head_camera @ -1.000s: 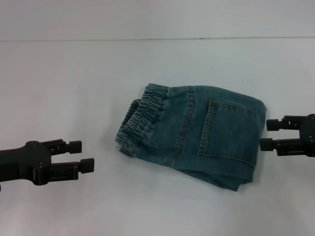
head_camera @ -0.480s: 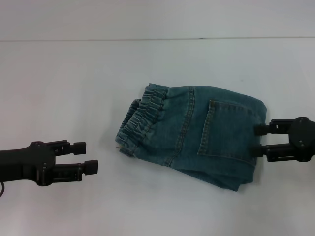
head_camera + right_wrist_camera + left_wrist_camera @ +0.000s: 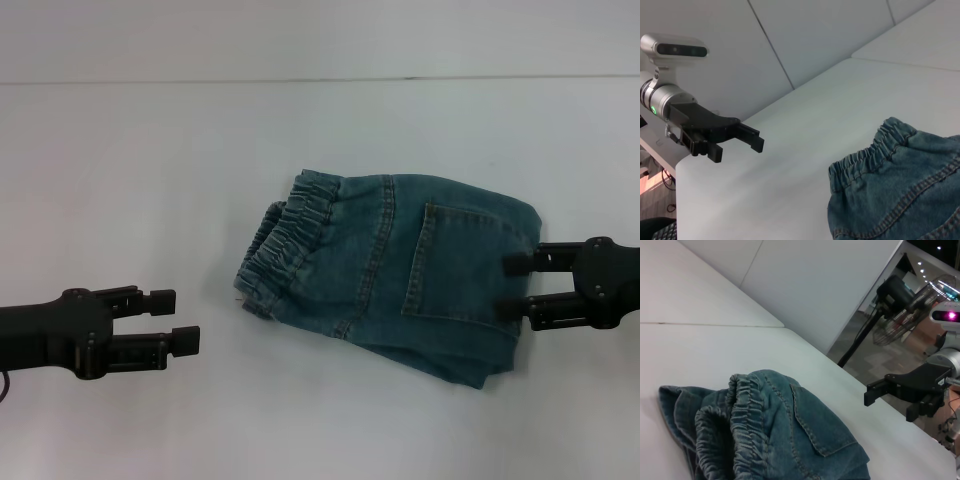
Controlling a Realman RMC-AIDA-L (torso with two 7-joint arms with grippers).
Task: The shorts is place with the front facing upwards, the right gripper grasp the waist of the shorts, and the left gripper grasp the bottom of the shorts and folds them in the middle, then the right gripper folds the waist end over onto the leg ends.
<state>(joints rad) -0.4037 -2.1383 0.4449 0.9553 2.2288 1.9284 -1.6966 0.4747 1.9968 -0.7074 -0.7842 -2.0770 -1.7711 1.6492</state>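
Presently, items near to far:
Left hand (image 3: pixel 170 318): nearest, low on the robot's left, fingers apart and holding nothing, well clear of the cloth.
Right hand (image 3: pixel 515 283): at the robot's right, fingers apart, tips over the folded edge of the shorts (image 3: pixel 400 270); whether they touch the cloth is hard to judge.
Shorts: folded into a compact bundle mid-desk, back pocket (image 3: pixel 455 265) uppermost.
Waist of the shorts (image 3: pixel 285 240): gathered elastic band, facing the robot's left.
Desk (image 3: pixel 150 170): white, carrying the shorts.
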